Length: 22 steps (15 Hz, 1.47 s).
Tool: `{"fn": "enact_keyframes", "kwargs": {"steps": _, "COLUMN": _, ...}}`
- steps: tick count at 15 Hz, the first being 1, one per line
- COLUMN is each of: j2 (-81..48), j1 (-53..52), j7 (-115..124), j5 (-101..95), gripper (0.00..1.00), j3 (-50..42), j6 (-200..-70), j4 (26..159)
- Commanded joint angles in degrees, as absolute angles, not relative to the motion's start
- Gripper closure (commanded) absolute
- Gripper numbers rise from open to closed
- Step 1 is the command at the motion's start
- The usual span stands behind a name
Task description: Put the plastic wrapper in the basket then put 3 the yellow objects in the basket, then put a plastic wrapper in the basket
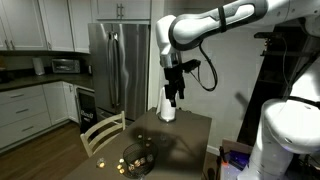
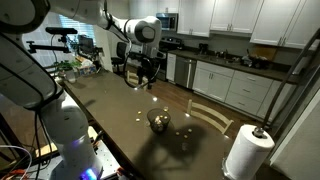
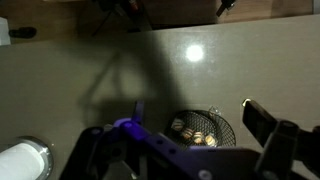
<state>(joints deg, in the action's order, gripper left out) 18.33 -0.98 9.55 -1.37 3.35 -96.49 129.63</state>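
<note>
The dark round basket [image 3: 226, 128] sits on the brown table, and both exterior views show it [image 1: 137, 156] [image 2: 159, 119]. Several yellow objects [image 3: 190, 133] lie inside it. A small clear glinting scrap [image 3: 215, 111] at the basket's far rim may be a plastic wrapper; I cannot tell. My gripper [image 3: 196, 108] hangs well above the table, open, with nothing between its fingers. In the exterior views the gripper [image 1: 175, 97] [image 2: 148, 72] is up and to one side of the basket. A few small pale bits [image 2: 150, 100] lie on the tabletop near the basket.
A white paper towel roll [image 2: 245, 152] [image 3: 22, 160] stands on the table near its edge. A wooden chair [image 1: 101, 134] is pushed against the table by the basket. Kitchen counters and a steel fridge [image 1: 118, 60] stand beyond. A lamp glare [image 3: 195, 53] shines on the tabletop.
</note>
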Motion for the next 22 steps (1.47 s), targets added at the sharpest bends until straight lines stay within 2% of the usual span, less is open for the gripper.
{"fn": "enact_keyframes", "kwargs": {"steps": 1, "j2": 18.31, "j1": -0.98, "j7": 9.53, "j5": -1.37, "gripper": 0.0, "j3": 3.34, "j6": -96.41, "j4": 129.55}}
{"fn": "enact_keyframes", "kwargs": {"steps": 7, "j2": 18.35, "j1": -0.66, "j7": 9.03, "j5": -1.85, "gripper": 0.0, "j3": 2.98, "j6": -96.59, "j4": 129.61}}
{"fn": "enact_keyframes", "kwargs": {"steps": 16, "j2": 15.52, "j1": 0.99, "j7": 1.36, "j5": -4.51, "gripper": 0.0, "j3": -2.55, "j6": -111.07, "j4": 131.57}}
{"fn": "enact_keyframes", "kwargs": {"steps": 22, "j2": 8.08, "j1": 0.83, "j7": -1.88, "j5": -4.29, "gripper": 0.0, "j3": -3.4, "j6": -120.1, "j4": 130.13}}
